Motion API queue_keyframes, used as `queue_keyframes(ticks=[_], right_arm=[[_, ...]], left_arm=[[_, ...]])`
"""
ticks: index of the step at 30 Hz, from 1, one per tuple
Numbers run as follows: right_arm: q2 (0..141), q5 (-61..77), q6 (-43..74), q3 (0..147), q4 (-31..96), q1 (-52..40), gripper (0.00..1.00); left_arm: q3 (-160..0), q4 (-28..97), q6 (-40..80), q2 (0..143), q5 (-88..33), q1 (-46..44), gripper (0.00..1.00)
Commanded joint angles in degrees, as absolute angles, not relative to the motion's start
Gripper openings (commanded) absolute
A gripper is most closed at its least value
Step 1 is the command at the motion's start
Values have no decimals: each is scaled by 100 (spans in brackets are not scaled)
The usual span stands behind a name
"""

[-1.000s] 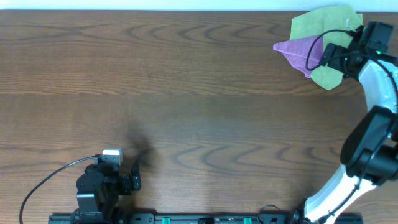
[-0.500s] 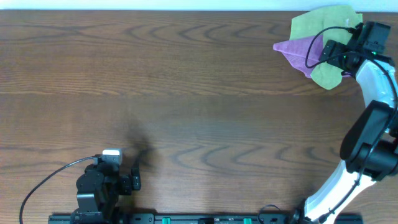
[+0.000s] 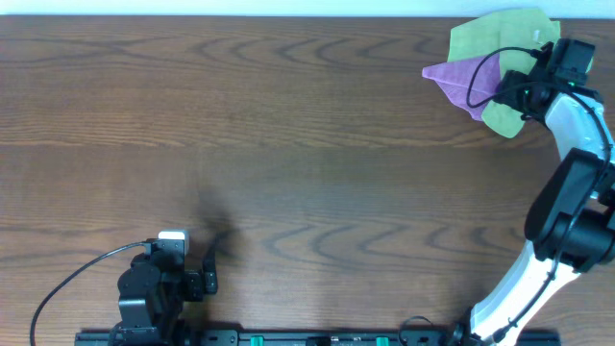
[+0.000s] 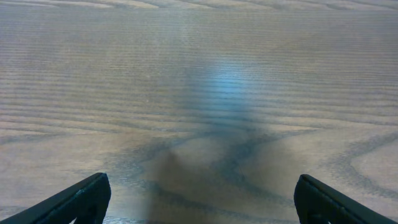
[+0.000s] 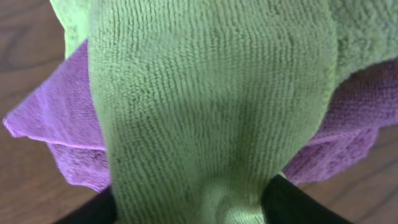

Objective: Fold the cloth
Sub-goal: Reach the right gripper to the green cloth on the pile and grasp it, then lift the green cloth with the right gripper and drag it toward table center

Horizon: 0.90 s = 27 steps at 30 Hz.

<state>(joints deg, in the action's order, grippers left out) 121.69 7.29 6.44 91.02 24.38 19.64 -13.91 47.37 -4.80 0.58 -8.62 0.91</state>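
Observation:
The lime-green cloth (image 5: pixel 205 93) lies draped over a purple cloth (image 5: pixel 56 124) at the table's far right corner. In the overhead view a green lobe of the cloth (image 3: pixel 502 117) shows just in front of the purple one. My right gripper (image 5: pixel 193 208) is closing on a bunched ridge of the cloth, which fills the gap between both black fingers. In the overhead view the right gripper (image 3: pixel 521 88) sits over the pile. My left gripper (image 4: pixel 199 202) stands open above bare wood at the near left (image 3: pixel 207 279), with nothing between its fingers.
The purple cloth (image 3: pixel 456 75) pokes out leftward from the pile. More green fabric (image 3: pixel 485 38) lies behind it, near the table's far edge (image 3: pixel 288 16); whether it is a separate cloth I cannot tell. The right arm (image 3: pixel 567 231) curves along the right side.
The right gripper has moved down slightly and its jaws have drawn in onto the green cloth. The left arm has not moved.

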Motion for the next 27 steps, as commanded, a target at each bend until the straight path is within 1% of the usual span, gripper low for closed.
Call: queue_keyframes(ticks=[1,2,3,4,10,18,23,27], right_arm=[[12202,805,679,9203,2445,1942,40],[12199,803,679,9203,2445,1942,29],[12193,799,679,9203,2443,1942,15],[12175,794,674,9203,2443,1942,2],[11734,799,548,9205,2438,1940,1],[10637,954,211,9205,2792,1699,1],[9900,950,-56,9205,3579,1177,1],[9402,947,-56,9205,4287,646,1]], left_arm=[[-1326,5081,-624,21,-840,62,95],[-1326,5081,-624,21,-840,62,95],[-1326,5081,-624,21,-840,62,95],[-1326,5081,-624,21,-840,62,96],[-1326,5081,-624,21,-840,62,96],[-1326,5081,-624,21,-840,62,95],[-1326,5081,-624,21,-840,62,95],[-1326,5081,-624,21,-840,62,95]])
